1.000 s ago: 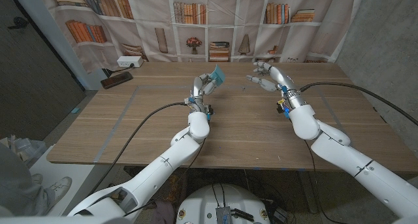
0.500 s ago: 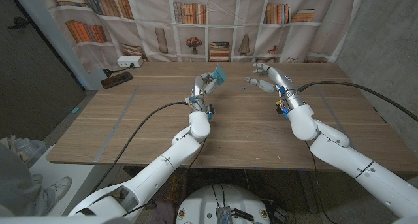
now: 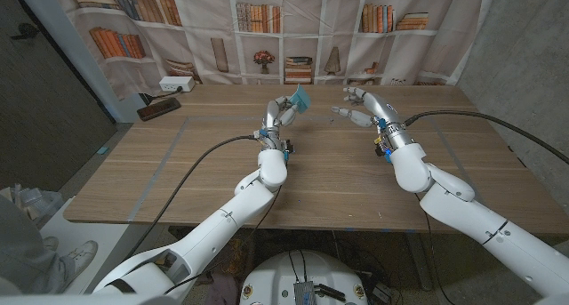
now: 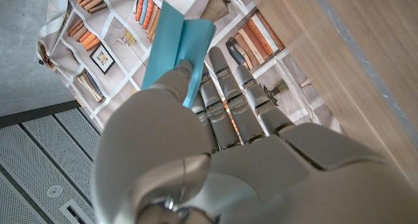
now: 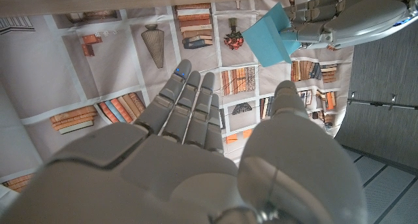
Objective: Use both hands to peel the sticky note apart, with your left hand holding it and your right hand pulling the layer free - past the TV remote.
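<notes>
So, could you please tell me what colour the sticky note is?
Teal blue sticky note, clearest in the left wrist view.

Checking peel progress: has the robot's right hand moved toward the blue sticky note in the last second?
No: the right hand held still, not noticeably nearer the blue sticky note.

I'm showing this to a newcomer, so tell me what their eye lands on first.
First, the blue sticky note, held up above the far middle of the table by the left hand. Next, the right hand, raised beside it with fingers spread, holding nothing and apart from the note. Then the bookshelf-print backdrop behind the table.
</notes>
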Robot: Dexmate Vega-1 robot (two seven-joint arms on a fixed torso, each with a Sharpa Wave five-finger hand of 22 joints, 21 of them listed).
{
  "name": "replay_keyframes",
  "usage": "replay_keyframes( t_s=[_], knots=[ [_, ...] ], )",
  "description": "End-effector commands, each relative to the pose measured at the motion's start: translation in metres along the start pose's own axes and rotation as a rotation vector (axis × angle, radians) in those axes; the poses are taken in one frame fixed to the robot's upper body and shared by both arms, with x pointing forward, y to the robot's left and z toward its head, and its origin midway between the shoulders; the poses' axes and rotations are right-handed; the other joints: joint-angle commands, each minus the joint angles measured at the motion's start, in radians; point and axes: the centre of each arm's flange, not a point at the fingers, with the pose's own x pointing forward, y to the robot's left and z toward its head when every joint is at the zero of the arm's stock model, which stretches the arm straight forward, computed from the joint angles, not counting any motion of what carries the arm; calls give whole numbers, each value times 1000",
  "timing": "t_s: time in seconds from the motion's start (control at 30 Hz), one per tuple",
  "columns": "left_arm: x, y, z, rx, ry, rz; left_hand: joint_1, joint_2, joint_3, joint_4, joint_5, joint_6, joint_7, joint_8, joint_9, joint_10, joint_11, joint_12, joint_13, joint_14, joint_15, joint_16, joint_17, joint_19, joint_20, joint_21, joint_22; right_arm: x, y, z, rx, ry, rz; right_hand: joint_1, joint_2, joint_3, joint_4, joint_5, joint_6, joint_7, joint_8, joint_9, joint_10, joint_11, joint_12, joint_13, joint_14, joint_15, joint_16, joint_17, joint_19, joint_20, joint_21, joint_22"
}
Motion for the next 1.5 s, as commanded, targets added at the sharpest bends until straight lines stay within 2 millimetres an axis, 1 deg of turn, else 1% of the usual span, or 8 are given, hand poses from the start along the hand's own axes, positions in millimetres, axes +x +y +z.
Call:
replay_keyframes(
  t_s=[0.03, 0.37, 0.57, 0.77, 0.9, 1.0, 1.27, 1.5],
  knots=[
    [3, -7, 0, 8, -9, -24, 32, 32, -3, 2, 5, 19, 9, -3, 4, 53, -54, 0, 6, 5, -106, -7, 3, -6, -34, 8, 1, -2, -5, 1, 52, -1, -37, -19, -1, -4, 11, -2, 0, -2, -2, 2, 11, 1, -1, 2, 4, -28, 3, 3, -1, -2, 6, 2],
    [4, -20, 5, 21, -33, -63, 34, 32, -5, 2, 5, 22, 10, -7, 4, 54, -55, -3, 7, 7, -105, -6, 5, -9, -35, 14, 0, -3, -3, 3, 67, -4, -35, -49, -14, -20, 21, -3, -4, 2, -5, 2, 5, 4, -6, 2, -2, -23, -1, 3, 2, 1, 9, 3],
    [4, -23, 7, 13, -34, -76, 36, 31, -6, 0, 4, 24, 9, -9, 4, 56, -55, -5, 7, 9, -107, -6, 5, -9, -36, 17, -1, -2, -2, 1, 74, -5, -27, -59, -19, -25, 25, -2, -4, 3, -5, 2, 7, 5, -7, 2, -2, -22, -2, 3, 3, 2, 10, 3],
    [6, -23, 9, 18, -40, -81, 36, 32, -7, 1, 4, 29, 8, -11, 4, 58, -56, -6, 9, 9, -106, -6, 6, -11, -36, 21, -1, -2, 0, -1, 97, -6, -19, -64, -19, -28, 27, -1, -2, 0, -5, 3, 7, 4, -8, 2, -2, -22, -2, 3, 2, 1, 10, 3],
    [7, -23, 8, 22, -36, -87, 37, 31, -8, 0, 4, 32, 7, -12, 4, 59, -56, -7, 9, 10, -108, -6, 6, -10, -37, 24, -2, -2, -1, 2, 100, -10, -32, -69, -16, -28, 30, 0, -3, -4, -5, 3, 8, 2, -9, 2, 0, -29, -3, 3, 2, 1, 11, 3],
    [6, -25, 9, 23, -39, -93, 37, 32, -8, 1, 4, 29, 7, -14, 5, 59, -55, -8, 10, 10, -107, -6, 6, -13, -36, 25, -2, -2, -1, 3, 98, -7, -30, -72, -17, -30, 30, 1, -7, -5, -7, 3, 5, 2, -11, 2, -4, -24, -5, 3, 2, 0, 11, 3],
    [6, -27, 8, 25, -43, -85, 36, 32, -9, 2, 4, 30, 6, -16, 6, 58, -55, -10, 11, 9, -105, -8, 6, -14, -37, 29, -3, -4, 1, 7, 73, 14, -52, -76, -20, -32, 30, 2, 0, 6, -4, 3, 10, 11, -11, 3, -4, -13, -7, 1, 0, 5, 12, 3],
    [4, -29, 6, 24, -32, -80, 35, 32, -9, 4, 4, 30, 5, -19, 6, 61, -55, -12, 10, 10, -105, -9, 5, -15, -36, 32, -4, -5, 0, 8, 75, 5, -90, -76, -17, -32, 28, 4, 6, 11, -3, 3, 22, 11, -9, 3, 25, -16, 1, -1, 19, 7, 21, 4]
  ],
)
